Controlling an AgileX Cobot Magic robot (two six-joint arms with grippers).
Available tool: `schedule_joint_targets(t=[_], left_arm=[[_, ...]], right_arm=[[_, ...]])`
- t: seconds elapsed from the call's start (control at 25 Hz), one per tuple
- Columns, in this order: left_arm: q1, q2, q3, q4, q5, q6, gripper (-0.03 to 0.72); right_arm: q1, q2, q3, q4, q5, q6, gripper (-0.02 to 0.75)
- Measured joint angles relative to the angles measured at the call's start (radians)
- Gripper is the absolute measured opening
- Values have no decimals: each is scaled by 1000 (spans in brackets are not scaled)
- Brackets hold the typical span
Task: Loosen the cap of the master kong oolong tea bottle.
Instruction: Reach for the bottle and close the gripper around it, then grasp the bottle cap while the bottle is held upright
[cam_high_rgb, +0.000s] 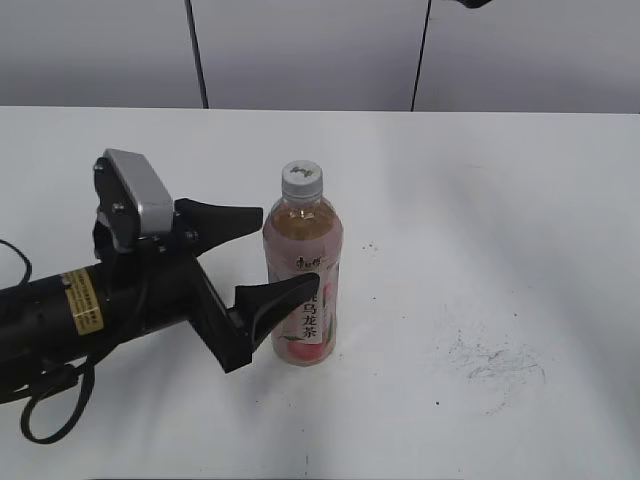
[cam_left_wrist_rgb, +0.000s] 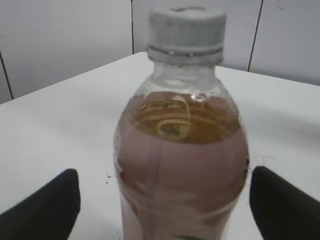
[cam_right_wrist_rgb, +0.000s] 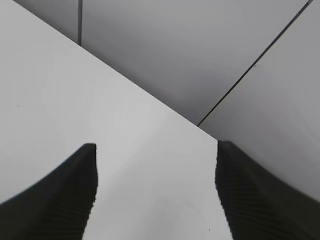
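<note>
The master kong oolong tea bottle (cam_high_rgb: 304, 280) stands upright on the white table, amber tea inside, pink label with a peach picture. Its white-grey ribbed cap (cam_high_rgb: 301, 178) is on top. My left gripper (cam_high_rgb: 280, 255) is open, its black fingers reaching from the left, one behind and one in front of the bottle's body, apart from it. In the left wrist view the bottle (cam_left_wrist_rgb: 181, 165) fills the middle, the cap (cam_left_wrist_rgb: 186, 33) at the top, my left gripper (cam_left_wrist_rgb: 164, 200) with a finger on either side. My right gripper (cam_right_wrist_rgb: 156, 187) is open and empty over bare table.
The white table (cam_high_rgb: 480, 230) runs back to a grey panelled wall (cam_high_rgb: 300, 50). A patch of dark scuff marks (cam_high_rgb: 495, 362) lies right of the bottle. The left arm's body and cable (cam_high_rgb: 60, 330) lie at the front left.
</note>
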Motion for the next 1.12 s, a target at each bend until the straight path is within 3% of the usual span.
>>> schedule_joint_targets(t=[0.4, 0.52, 0.72, 1.12], left_arm=[[-40, 104, -159, 34, 4, -10, 601], [-62, 129, -186, 36, 3, -10, 580], [-66, 140, -188, 31, 6, -10, 441], [-66, 140, -190, 30, 6, -10, 442]], right_arm=[[37, 0, -1, 13, 66, -46, 530], [48, 1, -24, 75, 124, -137, 507], [73, 1, -112, 170, 321, -295, 463], [195, 22, -243, 270, 771, -498, 396]])
